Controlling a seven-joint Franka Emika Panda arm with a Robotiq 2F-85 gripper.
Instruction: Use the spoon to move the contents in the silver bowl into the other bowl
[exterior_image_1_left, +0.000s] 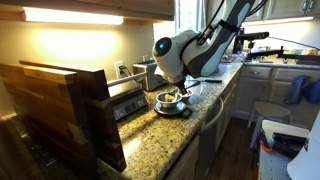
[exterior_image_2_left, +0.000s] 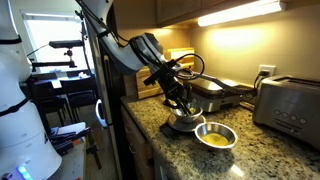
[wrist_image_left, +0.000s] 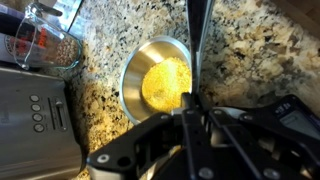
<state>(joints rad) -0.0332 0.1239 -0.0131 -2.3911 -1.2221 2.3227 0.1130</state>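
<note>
Black claw (wrist_image_left: 192, 102) pinches dark slim spoon handle (wrist_image_left: 197, 35) above round shiny steel bowl (wrist_image_left: 130, 75) of yellow grains (wrist_image_left: 165, 85); glass jug (wrist_image_left: 45, 45) has red markings, unreadable.

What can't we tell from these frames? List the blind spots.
- spoon: its far end is cut off by the top edge of the wrist view, so whether it is loaded is unknown.
- second bowl: in an exterior view, its inside is hidden by the end effector.
- silver bowl: its contents are yellow but too blurred to identify.
- Both bowls in an exterior view: too small, and crowded by the arm.
</note>
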